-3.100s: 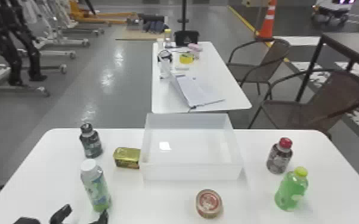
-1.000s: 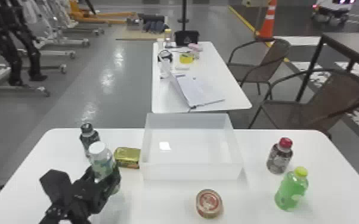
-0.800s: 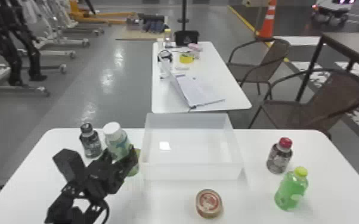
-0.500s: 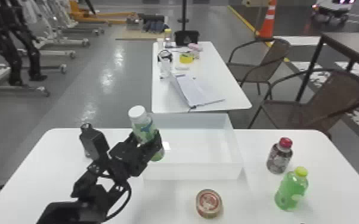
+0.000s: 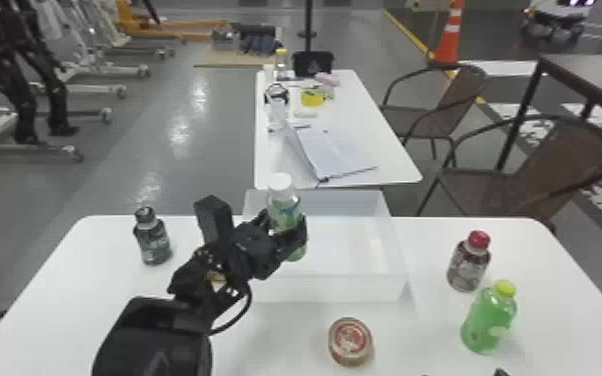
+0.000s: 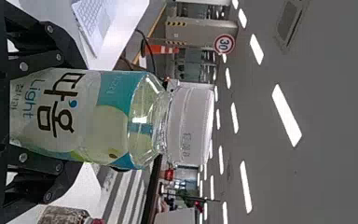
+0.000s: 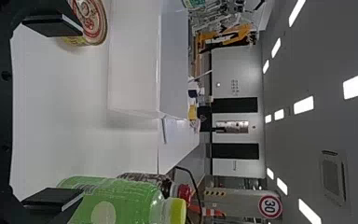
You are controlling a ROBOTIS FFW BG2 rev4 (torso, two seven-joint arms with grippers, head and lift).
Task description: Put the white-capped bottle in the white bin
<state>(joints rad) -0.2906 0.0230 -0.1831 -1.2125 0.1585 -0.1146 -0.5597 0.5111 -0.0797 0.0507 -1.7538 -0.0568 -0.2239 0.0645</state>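
In the head view my left gripper (image 5: 287, 235) is shut on the white-capped bottle (image 5: 282, 207), which it holds upright, slightly tilted, over the left part of the white bin (image 5: 325, 289). The left wrist view has the bottle (image 6: 114, 119) between the two fingers of the left gripper (image 6: 46, 116), its white cap pointing away from them. My right gripper (image 5: 465, 374) is parked at the head view's bottom edge. In the right wrist view the right gripper (image 7: 53, 112) stands open with nothing between its fingers, and the bin (image 7: 133, 60) lies beyond.
A dark bottle (image 5: 152, 237) stands left of the bin. To its right are a red-capped bottle (image 5: 469, 265) and a green bottle (image 5: 489, 320). A round can (image 5: 350, 341) sits in front of the bin. The left arm hides most of a gold tin (image 5: 215, 280).
My left gripper has lifted the white-capped bottle from the table's left side and carried it rightward, past the gold tin, to over the bin. The right gripper's tips now show at the bottom edge.
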